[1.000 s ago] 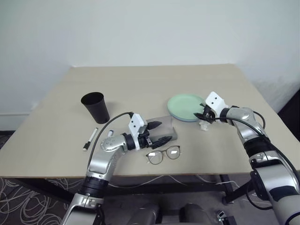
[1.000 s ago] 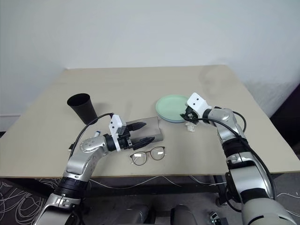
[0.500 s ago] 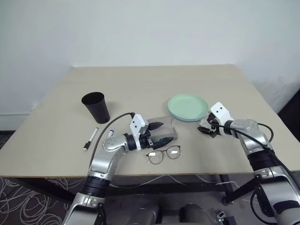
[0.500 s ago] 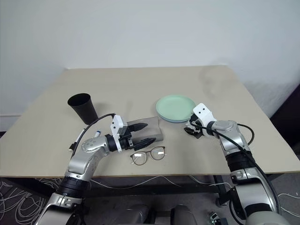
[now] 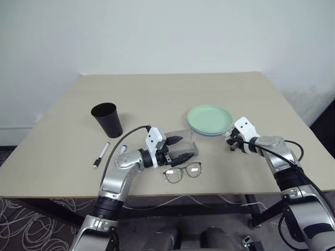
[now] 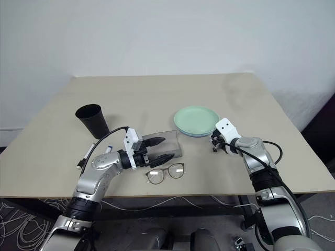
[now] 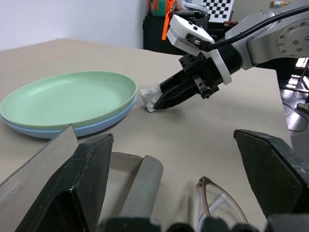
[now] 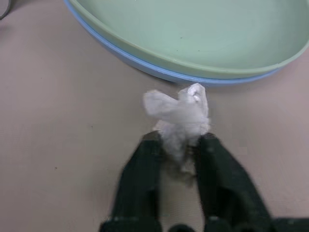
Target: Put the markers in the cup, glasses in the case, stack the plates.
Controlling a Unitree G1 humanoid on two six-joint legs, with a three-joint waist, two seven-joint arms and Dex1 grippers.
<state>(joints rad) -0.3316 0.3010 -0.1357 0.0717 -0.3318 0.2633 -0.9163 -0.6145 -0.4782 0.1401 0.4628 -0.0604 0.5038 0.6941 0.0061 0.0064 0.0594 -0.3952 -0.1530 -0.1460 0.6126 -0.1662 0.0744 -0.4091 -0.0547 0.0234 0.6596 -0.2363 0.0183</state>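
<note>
The two small round shallow plastic plates are already stacked, the mint green plate [image 5: 210,118] lying in the light blue plate [image 8: 145,66], whose rim shows under it. They sit just beyond the right pincer [image 8: 179,147], which is closed on a small white crumpled scrap [image 8: 179,116] pinched between its two black fingers, the scrap lying just beside the plates' near edge on the beige table [image 5: 157,94].

The left pincer [image 5: 179,148] stands wide open, pointing level, its two black fingers apart with nothing between them. Right at it lies the long flat grey felt-like case [image 5: 183,142]; from the head views one finger crosses over it. Whether they touch cannot be told. The thin dark wire-rimmed glasses [image 5: 182,173] with round clear lenses lie on the table just on the near side of this pincer, outside the case.

Behind the left pincer, by the arm's elbow, lie the two slim white-barrelled markers: the one with dark ends [image 5: 101,155] farther out, the blue-capped one [image 5: 123,149] close against the arm. The plain matte black tapered cup [image 5: 107,120] stands upright beyond them, well apart from both pincers.
</note>
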